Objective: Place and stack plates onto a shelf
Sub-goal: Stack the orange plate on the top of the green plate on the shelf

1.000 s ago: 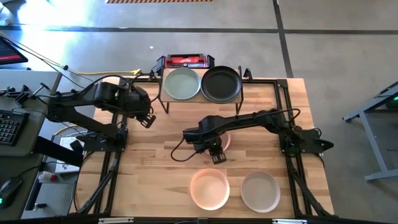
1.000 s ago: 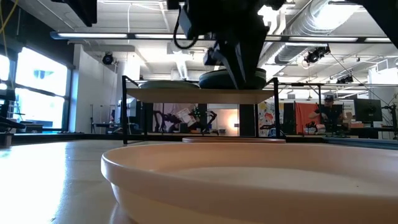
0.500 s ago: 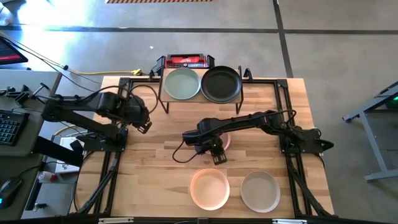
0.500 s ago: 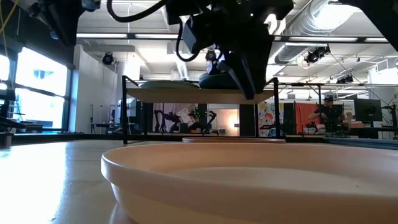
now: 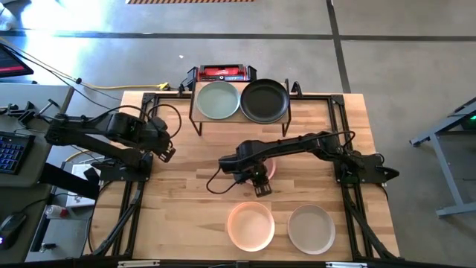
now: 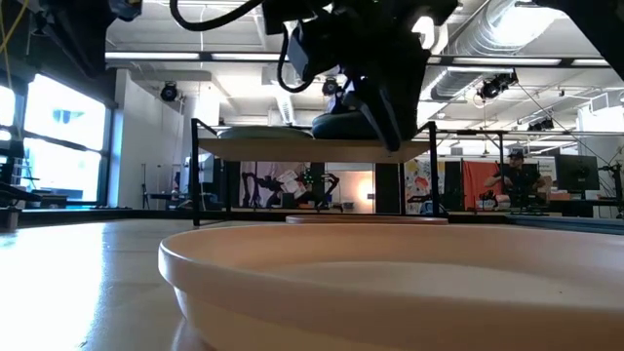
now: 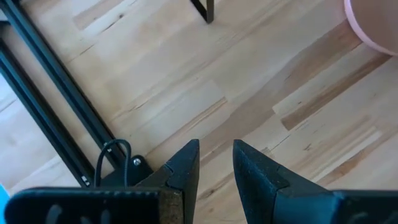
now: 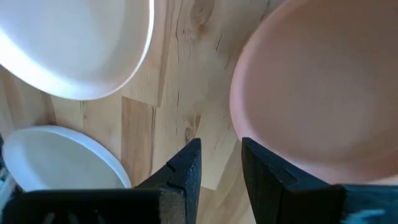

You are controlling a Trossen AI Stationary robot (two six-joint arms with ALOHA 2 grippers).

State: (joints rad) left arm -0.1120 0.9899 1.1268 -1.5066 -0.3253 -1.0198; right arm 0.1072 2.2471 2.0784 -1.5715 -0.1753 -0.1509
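Observation:
The shelf (image 5: pixel 239 117) stands at the table's far edge, with a pale green plate (image 5: pixel 216 100) and a black plate (image 5: pixel 264 100) side by side on its top. A peach-pink plate (image 8: pixel 323 93) lies on the table in front of the shelf. My right gripper (image 5: pixel 257 186) hangs open above that plate's near rim, clear of it. Another peach-pink plate (image 5: pixel 251 225) and a beige plate (image 5: pixel 311 228) rest near the front edge. My left gripper (image 5: pixel 165 152) is open over bare wood at the left, nothing between its fingers.
A red-and-black device (image 5: pixel 222 73) sits behind the shelf. Black frame rails (image 5: pixel 130 201) run along the table's left and right sides. One shelf leg (image 7: pixel 205 9) shows near my left gripper. Bare wood lies between the left rail and the plates.
My left gripper has drawn back toward the table's left edge and sunk lower, its fingers unchanged. My right gripper has stayed over the peach-pink plate and tipped a little.

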